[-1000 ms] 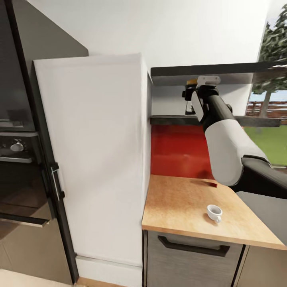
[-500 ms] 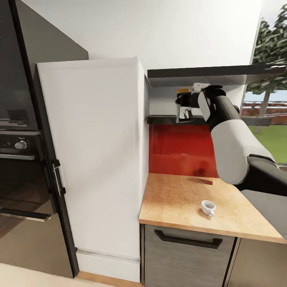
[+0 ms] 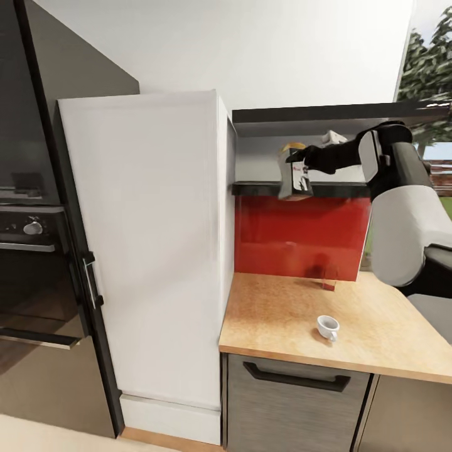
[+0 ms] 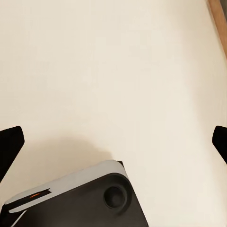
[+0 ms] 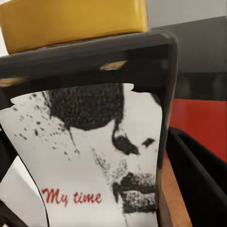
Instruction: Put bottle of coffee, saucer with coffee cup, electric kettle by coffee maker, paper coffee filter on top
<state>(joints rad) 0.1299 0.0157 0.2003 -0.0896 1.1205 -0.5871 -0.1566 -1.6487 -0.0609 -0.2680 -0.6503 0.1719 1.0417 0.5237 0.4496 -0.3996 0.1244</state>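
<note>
Nearest to me, the coffee cup [image 3: 328,327] sits alone on the wooden countertop [image 3: 282,326], close to its front edge, handle turned forward. It looks light and brittle, easy to tip; the handle or the rim seems the place to take it.

Above the countertop and further back, the right gripper [image 3: 300,168] holds the bottle of coffee [image 3: 292,172] in the air, just off the front edge of the lower shelf [image 3: 263,187] and under the upper shelf [image 3: 326,113]. The jar tilts a little, its yellow lid [image 5: 71,19] uppermost. In the right wrist view the white label [image 5: 90,156] reading "My time" sits right up against the camera, with a dark finger [image 5: 201,182] beside the jar, so the fingers are clamped on its body. Glass like this I would judge stiff, smooth and fairly heavy for its size, so a hold across the labelled middle suits it better than the lid.

The left gripper [image 4: 113,142] hangs over pale floor, fingers spread wide, empty.
</note>
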